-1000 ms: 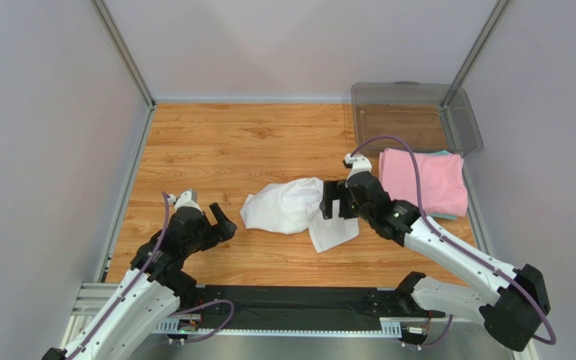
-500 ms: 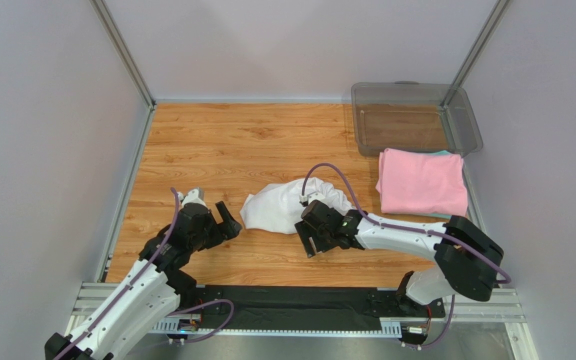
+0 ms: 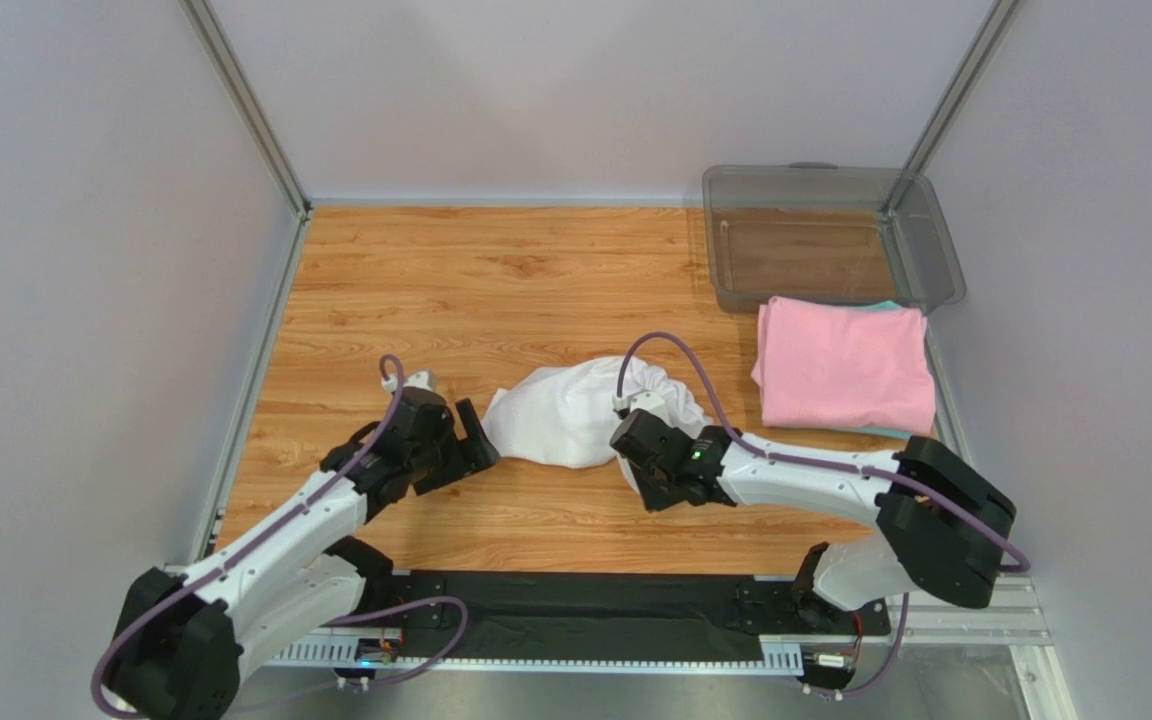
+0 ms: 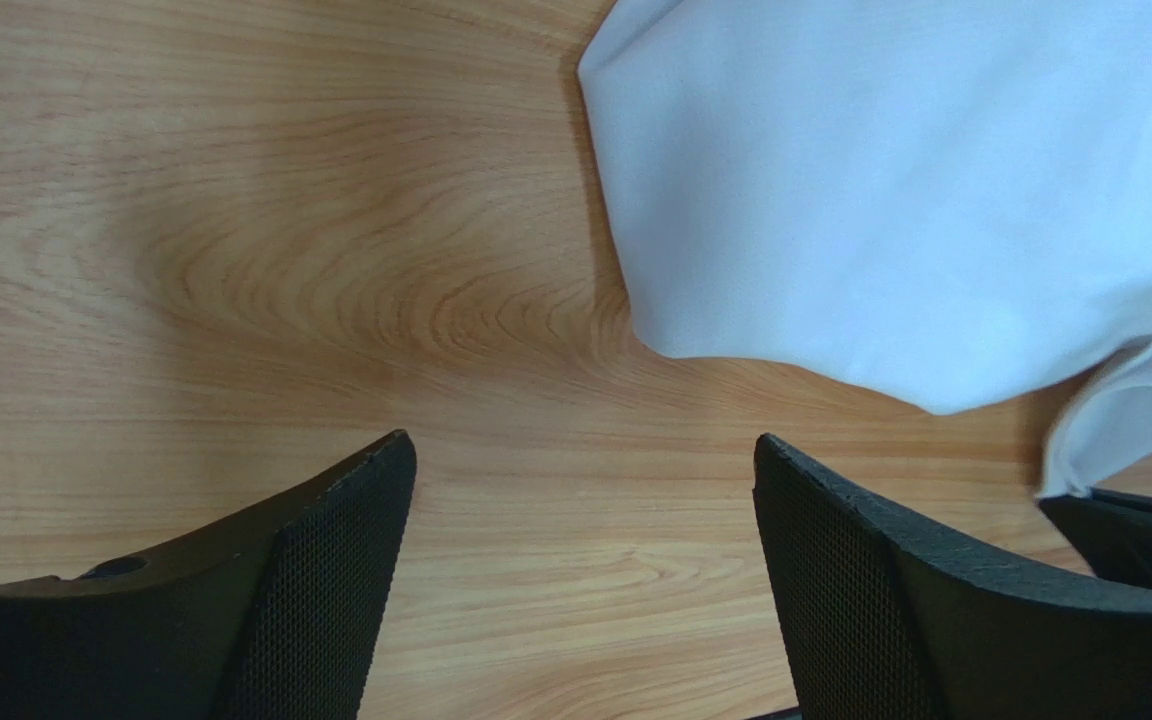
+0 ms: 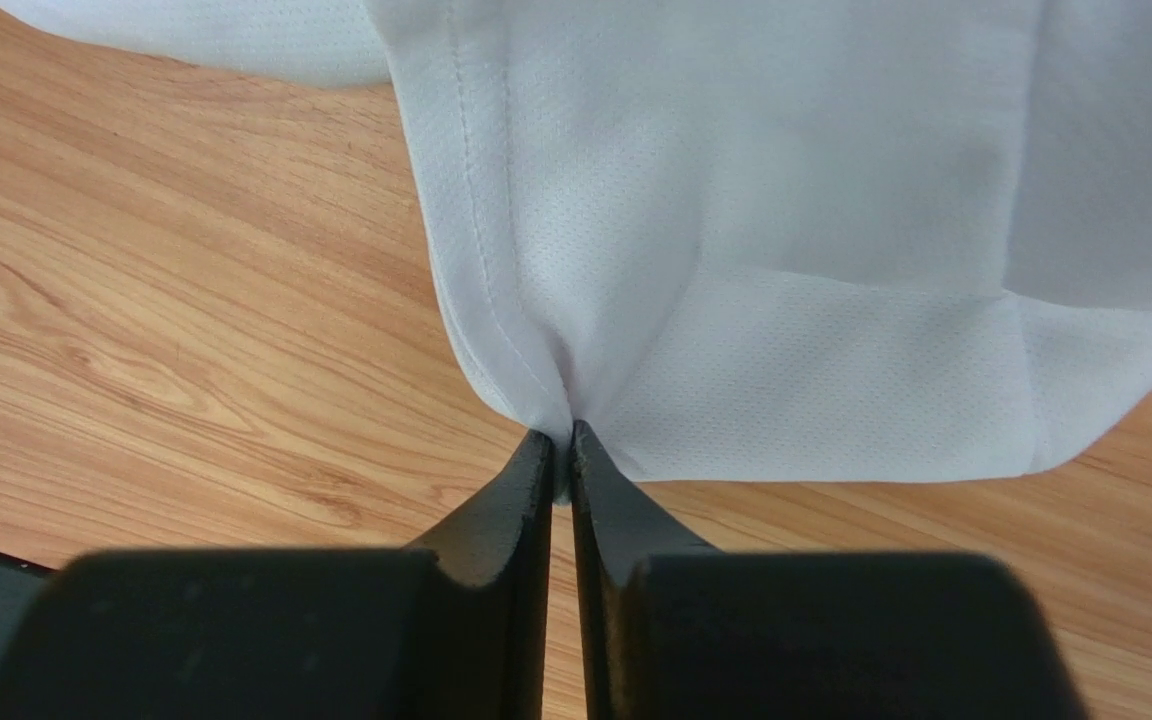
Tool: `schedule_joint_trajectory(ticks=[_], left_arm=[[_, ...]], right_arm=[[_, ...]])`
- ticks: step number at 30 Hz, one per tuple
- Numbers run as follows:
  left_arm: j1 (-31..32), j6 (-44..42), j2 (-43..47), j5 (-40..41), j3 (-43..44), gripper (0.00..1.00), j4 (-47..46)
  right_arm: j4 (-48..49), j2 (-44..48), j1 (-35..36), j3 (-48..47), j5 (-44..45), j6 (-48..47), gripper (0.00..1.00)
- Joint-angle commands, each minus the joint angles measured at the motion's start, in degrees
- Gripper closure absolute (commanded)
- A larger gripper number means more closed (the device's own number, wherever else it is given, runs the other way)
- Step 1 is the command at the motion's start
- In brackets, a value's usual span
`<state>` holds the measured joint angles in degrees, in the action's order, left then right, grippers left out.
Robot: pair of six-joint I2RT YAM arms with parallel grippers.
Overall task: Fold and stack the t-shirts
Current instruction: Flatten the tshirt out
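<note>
White shirt [image 3: 575,413]: crumpled in a loose heap at the middle of the table [image 3: 432,285], with one flap trailing toward the near edge. Thin knit, stitched hem plain in the right wrist view. Judged light, limp and not at all fragile. Likely to sag, drape and drag along the wood rather than keep any shape when lifted. No stiff part to push against, so needs spreading flat before any fold. Best taken at hems, corners or shoulder seams, where doubled cloth gives more to bite on. A hold on a single layer in mid-panel would probably bunch up or slip free.

Right gripper [image 5: 564,443]: fingers pressed together on the hemmed corner of that near flap, cloth pinched between the tips, low over the table's near-middle.

Left gripper [image 4: 579,450]: fingers spread wide over bare wood toward the table's left, just beside the heap's rounded left edge, touching nothing. Probably well placed to take a second corner, though no hem shows on that side.

Pink shirt [image 3: 845,365]: folded flat at the table's right edge, a sliver of teal shirt [image 3: 889,306] peeping from beneath.

Clear bin [image 3: 935,240]: at the table's far right corner.
</note>
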<state>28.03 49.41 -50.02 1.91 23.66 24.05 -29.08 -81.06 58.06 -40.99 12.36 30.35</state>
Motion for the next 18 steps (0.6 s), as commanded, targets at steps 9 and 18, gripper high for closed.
schedule_joint_trajectory(ticks=[9,18], left_arm=[[-0.26,-3.7,-20.63,-6.66,8.68,0.5,-12.89],[-0.26,-6.87,-32.24,-7.28,16.94,1.0,-11.85]], right_arm=[[-2.03,18.12,-0.67,3.2,9.17,1.12,0.99],[-2.91,22.43,-1.99,3.47,11.27,-0.02,1.0]])
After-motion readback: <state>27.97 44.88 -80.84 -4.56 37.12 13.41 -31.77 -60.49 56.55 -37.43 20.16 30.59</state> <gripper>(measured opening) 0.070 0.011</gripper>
